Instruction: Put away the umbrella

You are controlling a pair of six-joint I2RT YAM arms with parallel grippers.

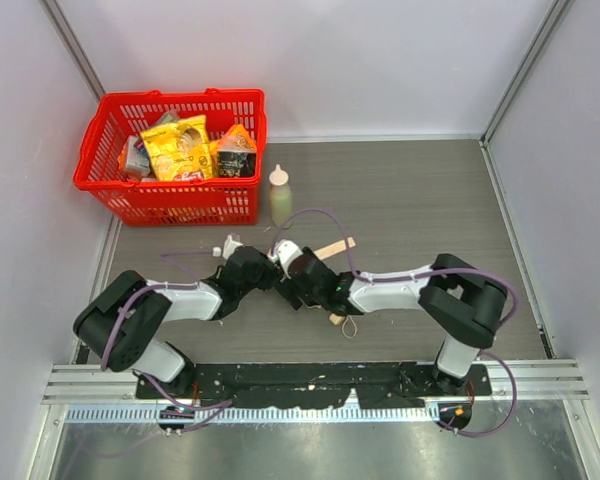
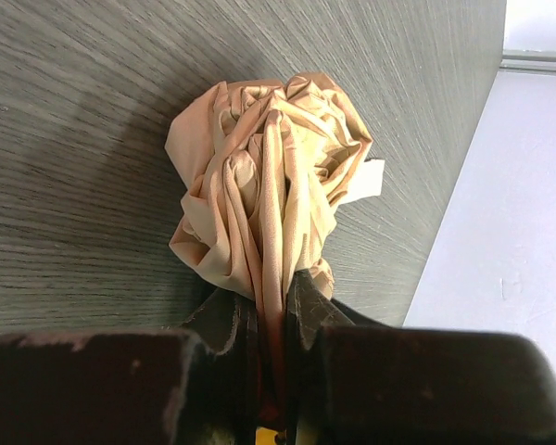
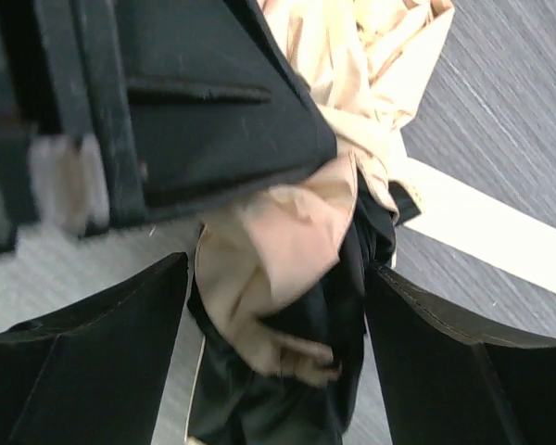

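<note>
Red basket (image 1: pixel 170 200) holding snack packets (image 1: pixel 180 148); green squeeze bottle (image 1: pixel 280 198) just beside.

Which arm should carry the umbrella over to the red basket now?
Left, likely: the left gripper is shut on the umbrella, and the red basket stands on its side. The right gripper has its jaws open around the fabric, gripping nothing.
</note>
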